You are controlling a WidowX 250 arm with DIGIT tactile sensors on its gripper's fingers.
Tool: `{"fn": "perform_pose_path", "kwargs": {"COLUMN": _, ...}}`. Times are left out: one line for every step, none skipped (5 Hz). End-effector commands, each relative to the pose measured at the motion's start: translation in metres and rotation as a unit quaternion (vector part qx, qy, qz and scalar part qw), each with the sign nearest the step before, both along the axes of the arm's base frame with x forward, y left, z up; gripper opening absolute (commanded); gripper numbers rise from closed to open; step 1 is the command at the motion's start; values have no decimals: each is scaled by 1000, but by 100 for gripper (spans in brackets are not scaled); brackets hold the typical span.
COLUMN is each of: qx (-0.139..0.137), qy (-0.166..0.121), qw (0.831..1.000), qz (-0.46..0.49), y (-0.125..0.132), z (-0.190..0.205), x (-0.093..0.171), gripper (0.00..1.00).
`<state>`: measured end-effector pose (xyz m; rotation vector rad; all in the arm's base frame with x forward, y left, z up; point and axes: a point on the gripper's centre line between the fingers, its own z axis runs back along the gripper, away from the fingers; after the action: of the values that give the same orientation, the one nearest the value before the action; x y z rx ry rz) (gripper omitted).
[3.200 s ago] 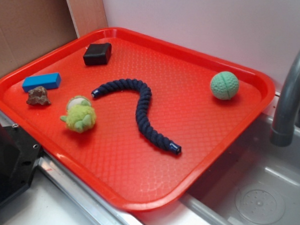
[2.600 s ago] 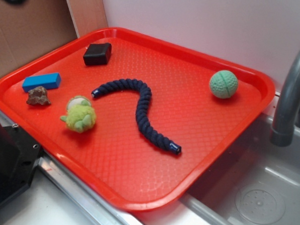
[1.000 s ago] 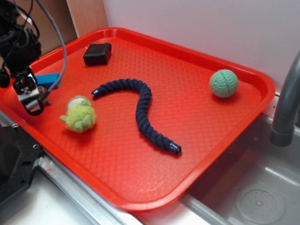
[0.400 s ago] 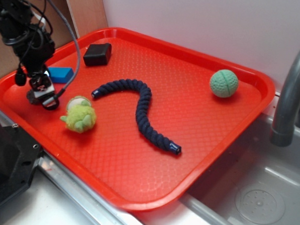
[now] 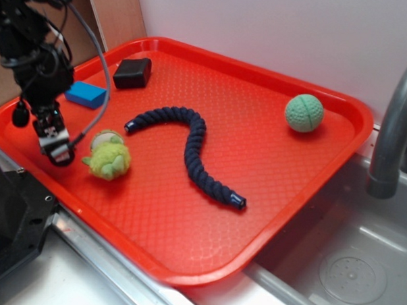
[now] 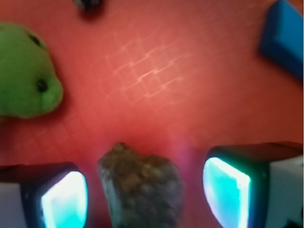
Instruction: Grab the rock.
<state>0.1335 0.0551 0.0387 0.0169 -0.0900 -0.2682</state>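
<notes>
Exterior view, left to right. At the far left we see the black arm with its cables coming down over the left end of the red tray [image 5: 311, 164]. The claw [image 5: 54, 146] sits low over the tray floor near the front-left rim. From this angle the arm hides the rock, so we cannot place it here.

Behind the claw lies the blue block [image 5: 86, 94], flat on the tray. Just right of the claw sits the green plush toy [image 5: 109, 156], close beside it, though we cannot tell if they touch. Further back is the black box [image 5: 132, 73], near the rear rim. The dark blue rope [image 5: 190, 148] curves across the middle of the tray. The green ball [image 5: 304, 114] rests well apart, toward the right rear corner. Beyond the tray's right edge we note a grey faucet [image 5: 394, 127] over a sink [image 5: 340, 266].

Wrist view, left to right. The plush toy [image 6: 26, 78] is at upper left. The claw [image 6: 145, 194] is spread, its fingers [image 6: 64, 199] lit blue-white. The rock [image 6: 142, 187] lies on the tray between them, nearer the left finger, with a clear gap to the right one. The blue block [image 6: 282, 38] is at upper right.
</notes>
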Motion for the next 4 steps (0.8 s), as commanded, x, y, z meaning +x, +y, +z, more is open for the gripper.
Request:
{"fn": "perform_pose_path", "kwargs": {"qx": 34, "qy": -64, "qw": 993, "qz": 98, "y": 18, "z": 84, "x": 11, "gripper": 100}}
{"fn": "perform_pose_path", "kwargs": {"qx": 26, "qy": -41, "qw": 997, "qz": 67, "y": 13, "z": 58, "x": 6, "gripper": 100}}
{"fn": "perform_pose_path", "kwargs": {"qx": 20, "qy": -13, "qw": 998, "qz": 63, "y": 7, "z": 33, "x": -2, "gripper": 100}}
{"fn": "perform_pose_path", "kwargs": {"qx": 13, "qy": 11, "qw": 998, "qz": 56, "y": 8, "z": 9, "x": -3, "gripper": 100}}
